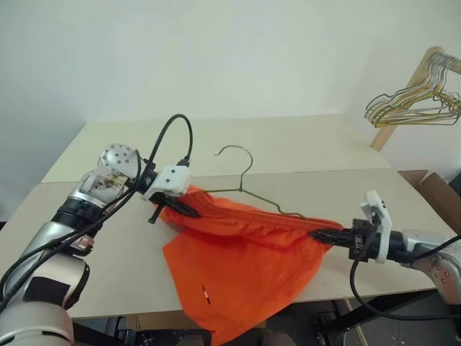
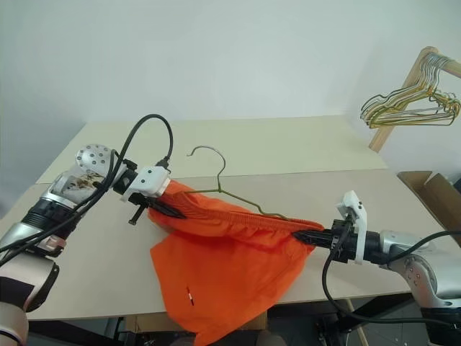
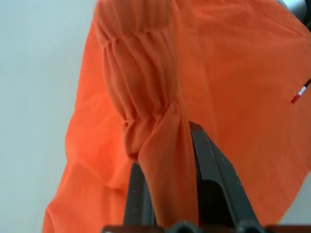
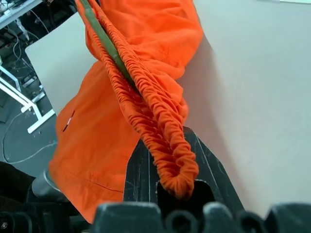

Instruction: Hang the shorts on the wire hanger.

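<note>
Step in hand: stretching the waistband with the hanger already in it. The left tool [image 1: 175, 206] is clamped on one end of the gathered waistband of the shorts [image 1: 238, 267]; the left wrist view shows fabric pinched between its black fingers [image 3: 137, 194]. The right tool [image 1: 325, 235] is clamped on the opposite end, elastic bunched between its fingers [image 4: 141, 170]. The waistband runs taut between the two, lifted just above the tabletop [image 1: 302, 155]; the legs sag down, the lower hem hanging past the near tabletop edge.

The wire hanger [image 1: 248, 182] sits with its hook and one sloping arm sticking out behind the waistband; the right wrist view shows a grey-green wire lying along the elastic, so it looks at least partly threaded. Cannot tell whether both shoulders are inside.

Next move likely calls for keeping the tension even and seating the waistband over both hanger shoulders before either tool lets go. Risk: thin fabric slipping off the wire as tension drops.
</note>
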{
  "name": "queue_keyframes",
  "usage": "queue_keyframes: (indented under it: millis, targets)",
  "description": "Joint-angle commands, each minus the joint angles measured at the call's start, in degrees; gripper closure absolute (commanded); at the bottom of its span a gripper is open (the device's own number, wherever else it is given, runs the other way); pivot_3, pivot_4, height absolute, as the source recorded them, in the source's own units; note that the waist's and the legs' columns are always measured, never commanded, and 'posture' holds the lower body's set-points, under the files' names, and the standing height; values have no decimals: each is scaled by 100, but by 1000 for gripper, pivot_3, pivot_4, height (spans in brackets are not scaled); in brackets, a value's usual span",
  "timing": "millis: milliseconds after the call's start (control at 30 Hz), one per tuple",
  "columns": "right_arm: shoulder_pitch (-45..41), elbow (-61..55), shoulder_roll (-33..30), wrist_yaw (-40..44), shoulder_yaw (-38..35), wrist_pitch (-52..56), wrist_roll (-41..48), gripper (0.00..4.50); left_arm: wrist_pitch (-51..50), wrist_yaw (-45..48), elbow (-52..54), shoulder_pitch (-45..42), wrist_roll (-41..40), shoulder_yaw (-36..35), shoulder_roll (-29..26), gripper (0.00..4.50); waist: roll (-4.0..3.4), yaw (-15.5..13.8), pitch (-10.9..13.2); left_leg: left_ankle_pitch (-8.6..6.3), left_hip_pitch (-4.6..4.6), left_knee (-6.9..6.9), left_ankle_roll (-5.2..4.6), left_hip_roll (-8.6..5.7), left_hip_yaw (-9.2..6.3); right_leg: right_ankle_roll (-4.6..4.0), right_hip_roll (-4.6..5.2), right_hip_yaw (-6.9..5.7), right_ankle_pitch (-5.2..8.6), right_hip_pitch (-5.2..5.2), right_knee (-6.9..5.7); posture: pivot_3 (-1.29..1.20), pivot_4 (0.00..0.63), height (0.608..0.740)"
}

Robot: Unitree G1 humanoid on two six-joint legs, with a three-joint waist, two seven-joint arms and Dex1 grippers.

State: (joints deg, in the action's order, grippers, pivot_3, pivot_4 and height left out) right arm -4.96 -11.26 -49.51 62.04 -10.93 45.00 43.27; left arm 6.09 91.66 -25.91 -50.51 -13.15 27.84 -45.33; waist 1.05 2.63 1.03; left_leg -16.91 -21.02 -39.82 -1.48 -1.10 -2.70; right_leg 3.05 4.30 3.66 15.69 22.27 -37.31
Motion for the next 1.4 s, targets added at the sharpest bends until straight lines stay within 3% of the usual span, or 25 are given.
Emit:
queue_keyframes:
  millis: [33, 267, 400, 700, 1033, 1400]
  targets:
    - [-74, -85, -264, 81, -429, -216, -51, 4476, 24, 47, -245, 63, 408, -216, -153, 4499, 0, -15, 0, 0, 0, 0, 0, 0, 0, 0, 1, 0, 0, 0, 0, -79, 0, 740]
    - [-413, -433, -362, 94, -262, -261, -51, 4476, 221, 50, -260, 92, 662, -194, 117, 4499, 0, -19, 0, 0, -1, -3, 0, -1, 2, 0, 2, 0, 0, 0, 1, -92, 0, 740]
    - [-549, -611, -427, 91, -67, -334, -257, 3289, 119, -85, -321, 2, 723, -285, 421, 4499, 0, -14, 0, 0, -1, -3, 0, 0, 2, 0, 2, 0, 0, 0, 1, -97, 0, 740]
    - [-513, -852, -729, 214, -251, -269, -256, 142, 101, -190, -528, -109, 835, -556, 750, 4499, 0, -7, 0, 0, -4, -2, 0, 0, 3, 0, 3, -2, 0, 1, 5, -104, 0, 740]
    - [-1377, -536, -794, -148, 635, -59, -807, 142, 83, -143, -569, -240, 803, -783, 1042, 4499, 0, 9, 0, 0, -6, -2, 0, 1, 4, 0, 5, -1, 0, 3, 6, -118, 0, 740]
    - [-2854, -361, -1007, 654, 2223, -3, -1605, 142, 102, -58, -476, -312, 821, -829, 1204, 4499, -1, 90, 0, 0, -8, -2, 0, 0, 2, -1, 7, -3, -1, 6, 7, -123, 0, 740]
